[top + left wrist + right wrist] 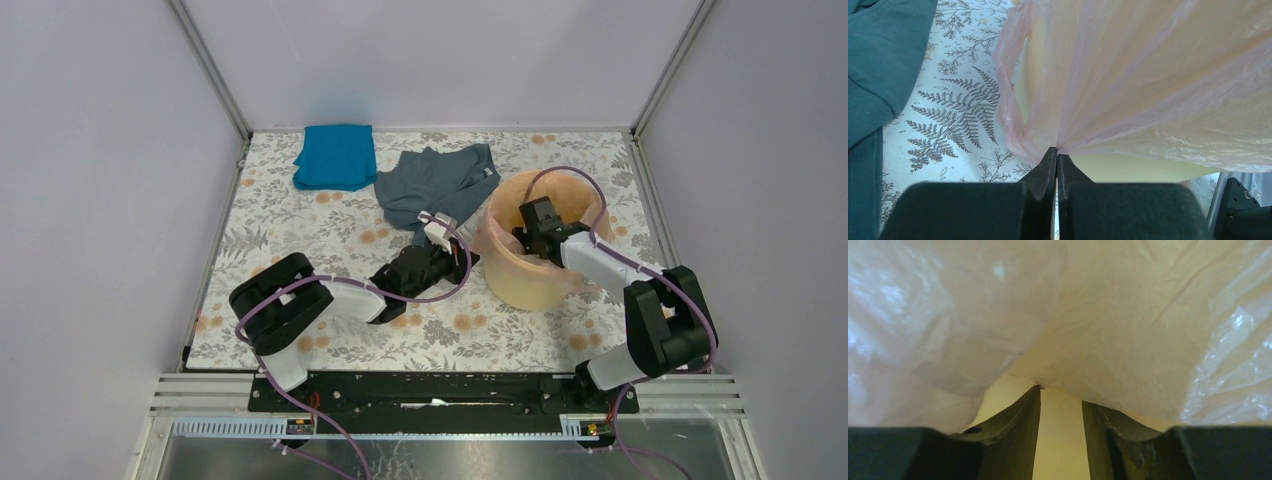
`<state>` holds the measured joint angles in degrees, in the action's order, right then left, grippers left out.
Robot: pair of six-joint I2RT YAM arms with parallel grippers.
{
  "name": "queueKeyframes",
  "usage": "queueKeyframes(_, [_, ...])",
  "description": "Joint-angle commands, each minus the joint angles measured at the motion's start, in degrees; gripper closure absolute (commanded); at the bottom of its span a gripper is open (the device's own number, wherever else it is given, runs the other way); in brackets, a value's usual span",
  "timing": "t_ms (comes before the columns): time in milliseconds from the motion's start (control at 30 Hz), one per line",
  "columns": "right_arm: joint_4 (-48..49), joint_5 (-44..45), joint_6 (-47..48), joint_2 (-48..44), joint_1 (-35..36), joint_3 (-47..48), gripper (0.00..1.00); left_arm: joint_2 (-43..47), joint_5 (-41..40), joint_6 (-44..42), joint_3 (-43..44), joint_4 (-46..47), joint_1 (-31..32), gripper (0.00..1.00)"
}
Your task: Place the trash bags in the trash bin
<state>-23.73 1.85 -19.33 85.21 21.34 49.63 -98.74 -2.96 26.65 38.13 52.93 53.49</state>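
Blue cloth [335, 156] beside grey garment [435, 182] on floral tablecloth [290, 225].

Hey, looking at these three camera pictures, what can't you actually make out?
- Left wrist view: the bag, pinched in the left hand, covers most of the bin. The grey garment is cut off by the left edge.
- Right wrist view: bag film fills the picture above the open right hand, so nothing beyond it shows.
- Top view: the bin's floor is hidden by the right arm and the bag.
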Motion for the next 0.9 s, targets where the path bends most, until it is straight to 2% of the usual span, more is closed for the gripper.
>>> queueKeyframes(0, [6.21,-0.85,-1.88,1.04,0.61,-2.58,0.56,0.93,0.68,0.00,1.43,-1.25,0.24,1.00])
queueKeyframes(200, [7.48,-1.21,-1.64,1.19,0.62,-3.68,0.51,0.32,0.99,-0.04,2.17,-1.68,0.29,1.00])
queueKeyframes(367, [1.60,3.62,-0.52,-1.78,0.62,-0.50,0.45,0.16,1.44,-0.34,2.75,-2.50,0.28,1.00])
queueKeyframes(633, [-7.10,6.20,-0.17,-12.15,0.62,5.03,0.24,-0.83,1.85,-0.48,3.32,-2.83,0.21,1.00])
queueKeyframes(867, [-7.29,8.15,0.29,-15.16,0.63,8.12,0.12,-1.07,2.15,-0.26,3.92,-3.55,0.35,1.00])
